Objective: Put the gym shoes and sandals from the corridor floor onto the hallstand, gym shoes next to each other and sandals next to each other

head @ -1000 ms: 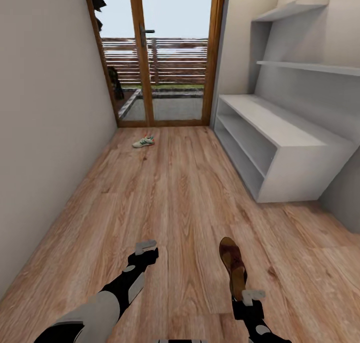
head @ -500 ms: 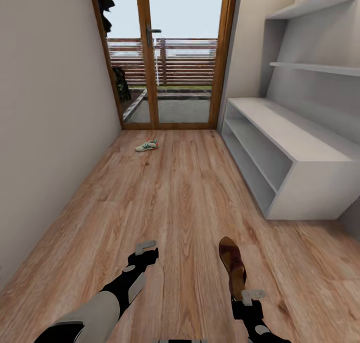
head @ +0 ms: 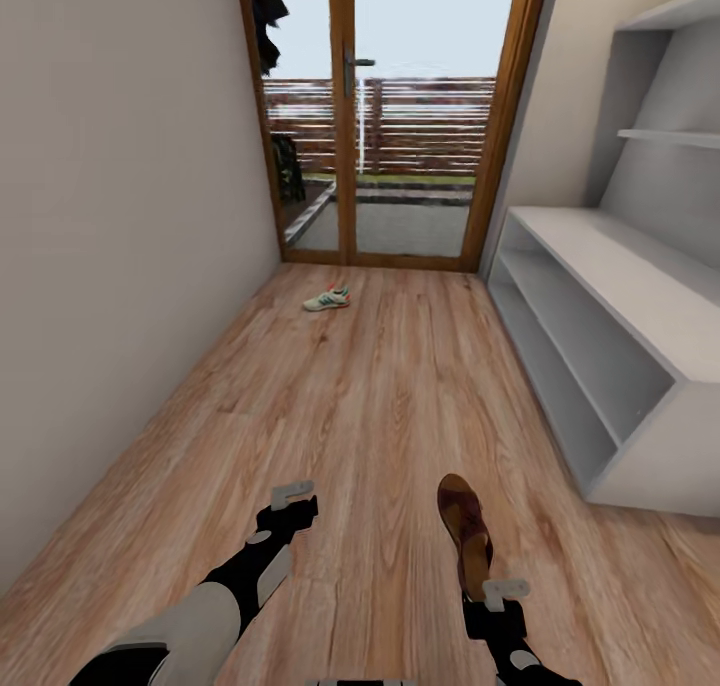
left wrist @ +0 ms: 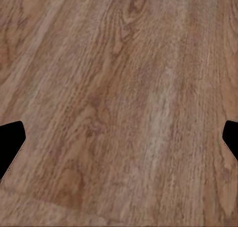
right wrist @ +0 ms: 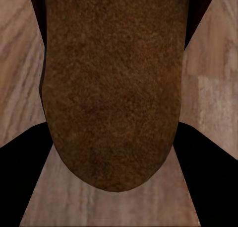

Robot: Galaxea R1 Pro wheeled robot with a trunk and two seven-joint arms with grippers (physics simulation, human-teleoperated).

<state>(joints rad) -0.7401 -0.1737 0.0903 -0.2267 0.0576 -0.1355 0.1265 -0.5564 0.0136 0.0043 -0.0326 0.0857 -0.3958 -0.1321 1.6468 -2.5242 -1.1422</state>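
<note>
The right gripper (head: 480, 578) held 1 flat brown leather sandal (head: 466, 534) by its heel at lower centre; the left gripper (head: 290, 501) hung wide, empty. Best swing toward the white-grey hallstand (head: 640, 306), right, keeping the suede-grained sole level. 1 white-and-teal gym shoe (head: 327, 298) lay mid-frame on grained planks (head: 380, 406).

No lettering, labels, brand marks or numbers can be read anywhere in these views, on any surface shown.
</note>
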